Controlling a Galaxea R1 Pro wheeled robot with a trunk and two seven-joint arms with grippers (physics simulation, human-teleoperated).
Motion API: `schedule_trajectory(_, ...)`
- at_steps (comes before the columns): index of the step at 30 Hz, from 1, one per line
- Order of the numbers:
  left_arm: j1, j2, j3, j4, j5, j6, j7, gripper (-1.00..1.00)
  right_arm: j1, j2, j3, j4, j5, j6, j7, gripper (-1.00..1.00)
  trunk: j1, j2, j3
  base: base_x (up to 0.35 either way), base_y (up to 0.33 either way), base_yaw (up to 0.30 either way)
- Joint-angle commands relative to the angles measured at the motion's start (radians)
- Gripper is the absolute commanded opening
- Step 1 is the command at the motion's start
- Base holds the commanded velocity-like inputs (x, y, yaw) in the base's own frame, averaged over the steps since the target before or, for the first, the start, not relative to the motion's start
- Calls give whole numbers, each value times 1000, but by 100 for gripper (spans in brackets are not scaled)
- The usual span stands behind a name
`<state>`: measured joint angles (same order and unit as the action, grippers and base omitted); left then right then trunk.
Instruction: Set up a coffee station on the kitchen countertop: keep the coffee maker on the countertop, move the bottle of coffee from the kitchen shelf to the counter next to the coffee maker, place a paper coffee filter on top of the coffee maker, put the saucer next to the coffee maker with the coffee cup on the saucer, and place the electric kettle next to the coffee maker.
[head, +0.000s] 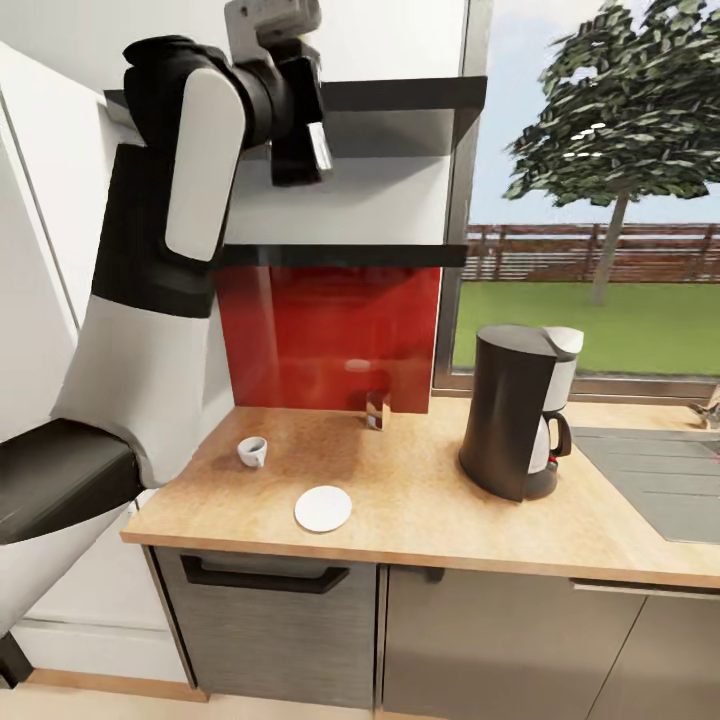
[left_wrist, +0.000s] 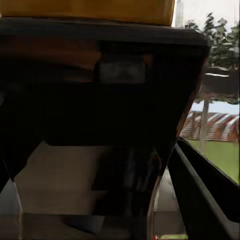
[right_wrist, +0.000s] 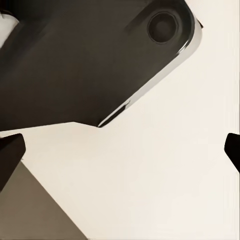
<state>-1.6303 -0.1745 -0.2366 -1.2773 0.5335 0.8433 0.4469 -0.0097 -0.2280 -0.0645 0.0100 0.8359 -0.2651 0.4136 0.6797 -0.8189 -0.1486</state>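
Observation:
My left gripper is raised in front of the wall, above the thin dark kitchen shelf. The left wrist view is very close on the bottle of coffee, dark brown with a yellow cap, held between the fingers. The coffee maker stands on the kitchen countertop by the window. A white coffee cup sits at the counter's left, apart from the white saucer near the front edge. My right gripper is open over a pale surface.
A red backsplash panel covers the wall behind the counter, with a small shiny object at its foot. A grey recessed panel lies at the counter's right. A thicker slab hangs above the shelf. Grey cabinet fronts run below.

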Motion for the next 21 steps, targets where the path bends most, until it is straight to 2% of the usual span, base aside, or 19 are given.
schedule_trajectory(1,20,0,-6,-50,12,5,-8,-100,-2,-2,-7,-1,5,-3,3,100,0,-1,-2,-4,0,0)
schedule_trajectory(3,51,0,-10,-102,17,6,-30,-100,-4,-2,-8,-4,3,-3,3,100,0,-1,-2,-3,0,0)
schedule_trajectory(4,91,0,-13,-151,20,6,-53,-100,-6,-3,-8,-11,-9,-3,3,100,0,-1,-2,-1,0,0)
schedule_trajectory(5,154,0,-18,-212,23,6,-75,-100,-7,-4,-9,-25,-52,-3,3,100,0,-1,-2,0,0,0)
schedule_trajectory(6,174,0,-23,-228,24,6,-80,-100,-7,-4,-9,-31,-75,-3,3,100,0,-1,-2,0,0,0)
schedule_trajectory(7,211,0,-42,-252,24,6,-87,-100,-8,-5,-9,-43,-134,-3,4,100,0,-1,-2,0,0,0)
schedule_trajectory(8,249,0,-81,-267,24,4,-92,-100,-8,-5,-9,-56,-213,-3,4,100,0,-1,-2,0,0,0)
schedule_trajectory(9,268,0,-105,-273,24,2,-93,-100,-8,-5,-9,-61,-252,-3,4,100,0,-1,-2,0,0,0)
schedule_trajectory(10,304,0,-154,-281,24,-3,-95,-100,-8,-5,-9,-69,-326,-4,4,100,0,-1,-2,0,0,0)
schedule_trajectory(11,363,0,-230,-288,24,-43,-97,-100,-9,-6,-8,-76,-413,-4,4,100,0,-1,-2,0,0,0)
schedule_trajectory(12,382,0,-253,-289,24,-66,-97,-100,-9,-7,-8,-77,-432,-3,5,100,0,-1,-2,0,0,0)
schedule_trajectory(13,420,0,-293,-291,24,-119,-98,-100,-9,-10,-8,-80,-459,-4,6,100,0,-1,-2,0,0,0)
schedule_trajectory(17,496,0,-361,-294,25,-220,-99,-100,-9,-18,-8,-82,-492,-5,6,100,0,-1,-2,0,0,0)
schedule_trajectory(21,564,0,-397,-295,24,-280,-105,-100,-10,-22,-8,-83,-503,-4,7,100,0,-1,-2,0,0,0)
